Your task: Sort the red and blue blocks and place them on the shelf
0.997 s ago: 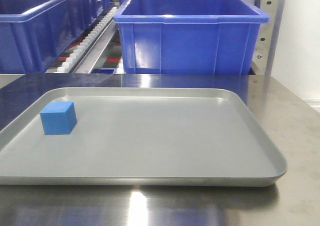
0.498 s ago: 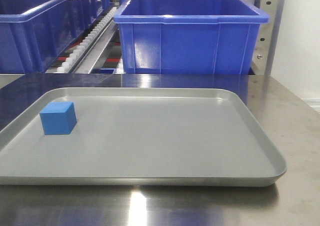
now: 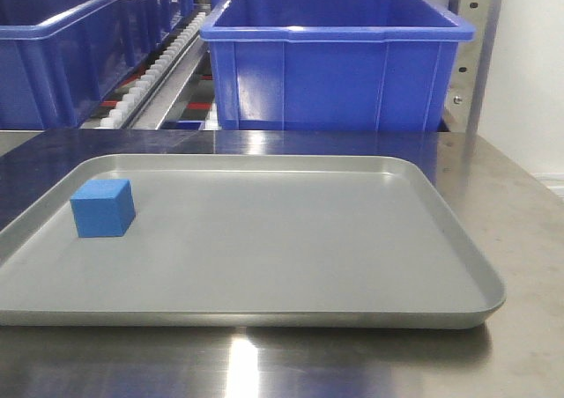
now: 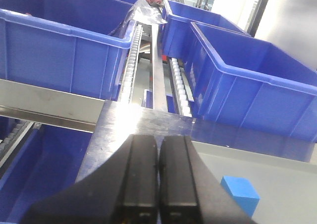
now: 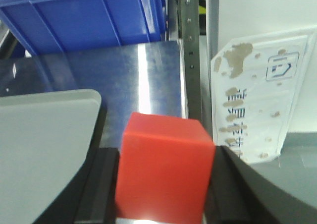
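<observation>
Right wrist-mounted view: right hand (image 5: 161, 187) clamped on red block (image 5: 166, 164), left hand (image 4: 158, 167) together.

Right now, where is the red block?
In the right wrist view, the red block is clamped in the right gripper, with the grey tray just to its left and the steel tabletop beyond it.

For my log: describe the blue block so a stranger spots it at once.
Find the flat grey tray on the steel tabletop, before the big blue bins. The blue block sits alone near the tray's left edge: a small solid matte cube, where the bins are large and open.
</observation>
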